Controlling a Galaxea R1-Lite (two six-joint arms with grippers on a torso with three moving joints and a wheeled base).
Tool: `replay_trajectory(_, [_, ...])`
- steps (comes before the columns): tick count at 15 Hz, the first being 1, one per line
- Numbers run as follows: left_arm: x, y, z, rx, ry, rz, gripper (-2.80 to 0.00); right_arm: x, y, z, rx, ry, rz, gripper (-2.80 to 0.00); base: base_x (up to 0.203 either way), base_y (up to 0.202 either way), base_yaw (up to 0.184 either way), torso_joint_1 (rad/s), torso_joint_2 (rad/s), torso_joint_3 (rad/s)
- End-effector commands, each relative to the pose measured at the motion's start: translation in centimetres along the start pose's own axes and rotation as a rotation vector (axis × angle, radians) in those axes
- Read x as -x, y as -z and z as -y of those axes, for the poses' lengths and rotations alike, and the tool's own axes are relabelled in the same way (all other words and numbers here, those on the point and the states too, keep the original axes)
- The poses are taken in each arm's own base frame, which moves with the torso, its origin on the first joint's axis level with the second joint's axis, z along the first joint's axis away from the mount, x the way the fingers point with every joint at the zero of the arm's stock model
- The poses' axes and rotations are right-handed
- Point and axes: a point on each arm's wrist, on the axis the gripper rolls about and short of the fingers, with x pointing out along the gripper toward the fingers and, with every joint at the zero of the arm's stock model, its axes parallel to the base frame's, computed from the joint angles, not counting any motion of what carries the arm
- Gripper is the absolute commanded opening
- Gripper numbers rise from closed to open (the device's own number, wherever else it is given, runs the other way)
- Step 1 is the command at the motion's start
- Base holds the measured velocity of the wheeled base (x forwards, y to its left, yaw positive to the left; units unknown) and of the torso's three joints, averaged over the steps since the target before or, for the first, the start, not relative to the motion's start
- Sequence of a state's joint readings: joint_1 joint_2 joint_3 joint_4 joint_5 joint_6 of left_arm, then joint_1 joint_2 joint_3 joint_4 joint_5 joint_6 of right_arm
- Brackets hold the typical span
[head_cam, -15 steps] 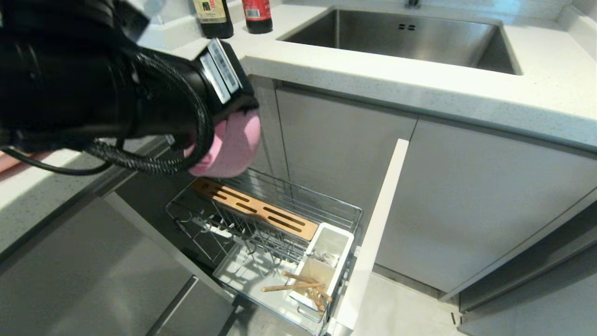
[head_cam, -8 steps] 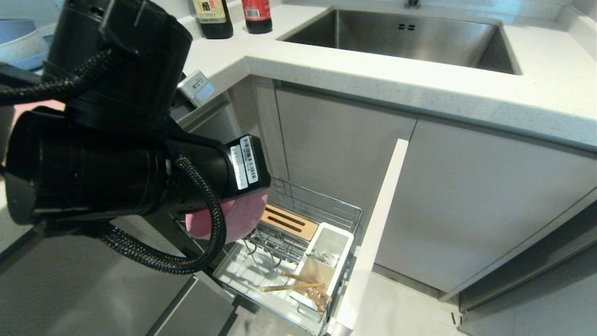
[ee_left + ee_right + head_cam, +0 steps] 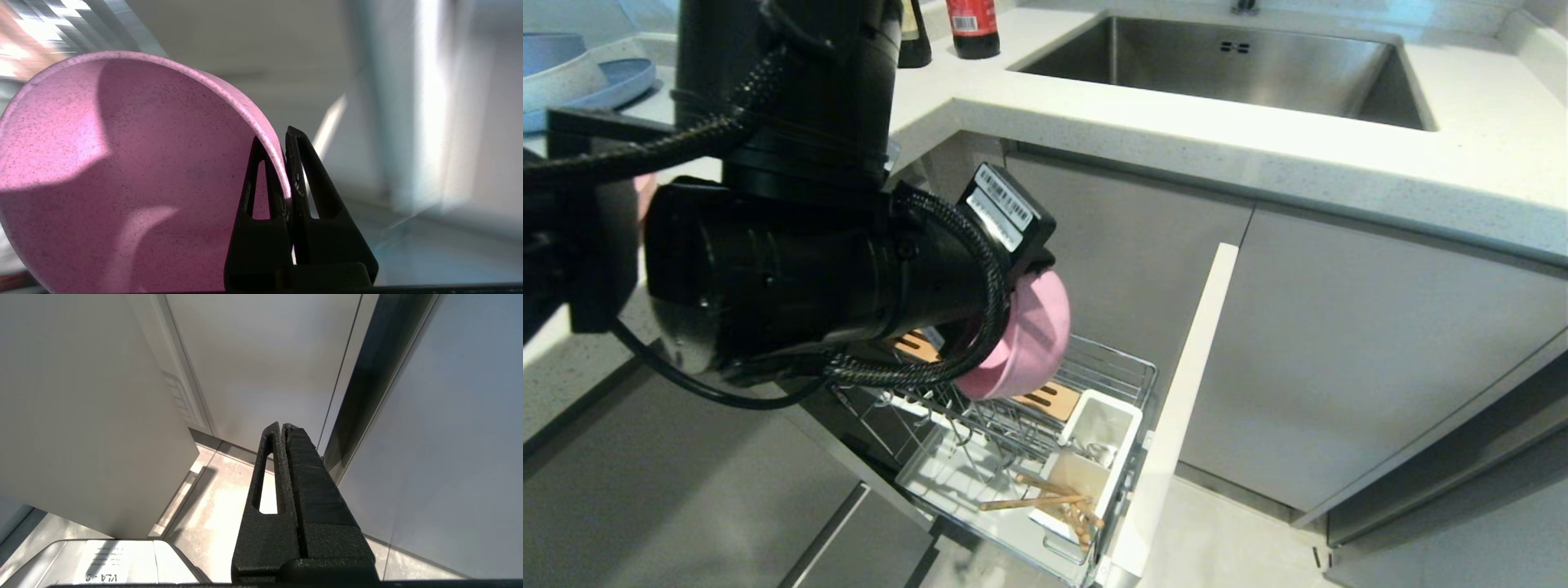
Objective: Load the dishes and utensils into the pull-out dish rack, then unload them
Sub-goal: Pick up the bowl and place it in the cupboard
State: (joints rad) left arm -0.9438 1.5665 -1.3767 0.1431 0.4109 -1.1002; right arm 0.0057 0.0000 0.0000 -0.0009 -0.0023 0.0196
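My left gripper (image 3: pixel 282 163) is shut on the rim of the small pink bowl (image 3: pixel 122 163), one finger inside the bowl and one outside. In the head view the bowl (image 3: pixel 1025 339) hangs tilted on its side at the end of my left arm, above the wooden strip (image 3: pixel 1045 400) of the pull-out dish rack (image 3: pixel 1127 366). The wooden chopsticks (image 3: pixel 1037 500) lie across the white utensil cup (image 3: pixel 1094 465) at the rack's front. A sliver of pink (image 3: pixel 645 192) shows on the counter behind the arm. My right gripper (image 3: pixel 283 426) is shut and empty, parked facing cabinet fronts and floor.
The rack's white drawer front (image 3: pixel 1184 392) stands out from the grey cabinets. A steel sink (image 3: pixel 1233 65) sits in the counter above. Two bottles (image 3: pixel 972 24) stand at the back, and a blue plate with stacked bowls (image 3: pixel 572 73) at the far left.
My left arm has carried the pink bowl down and to the right, from beside the counter to above the rack. The wrist has rolled, tipping the bowl. The right arm has not moved.
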Motion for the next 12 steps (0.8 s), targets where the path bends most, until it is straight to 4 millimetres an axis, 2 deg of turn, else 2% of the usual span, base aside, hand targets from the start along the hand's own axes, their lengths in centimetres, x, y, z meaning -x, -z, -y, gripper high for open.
replay_trajectory(1, [-2.7,0.4,0.0,0.144,0.056,0.057,-2.8,0.0,0.0,0.0,0.0,0.0,-0.001,-2.8,0.0,0.0,0.0,0.0,0.0,0.0])
replay_trajectory(5, [-6.7,1.4,-1.9,0.266,0.108,0.148,-2.8,0.0,0.0,0.0,0.0,0.0,-0.001,-2.8,0.0,0.0,0.0,0.0,0.0,0.0])
replay_trajectory(7, [-8.6,1.9,-3.7,0.285,0.12,0.188,-2.8,0.0,0.0,0.0,0.0,0.0,-0.001,-2.8,0.0,0.0,0.0,0.0,0.0,0.0])
replay_trajectory(10, [-10.8,1.1,-5.4,0.324,0.173,0.281,-2.8,0.0,0.0,0.0,0.0,0.0,-0.001,-2.8,0.0,0.0,0.0,0.0,0.0,0.0])
replay_trajectory(12, [-12.1,1.2,-6.4,0.327,0.166,0.305,-2.8,0.0,0.0,0.0,0.0,0.0,-0.001,-2.8,0.0,0.0,0.0,0.0,0.0,0.0])
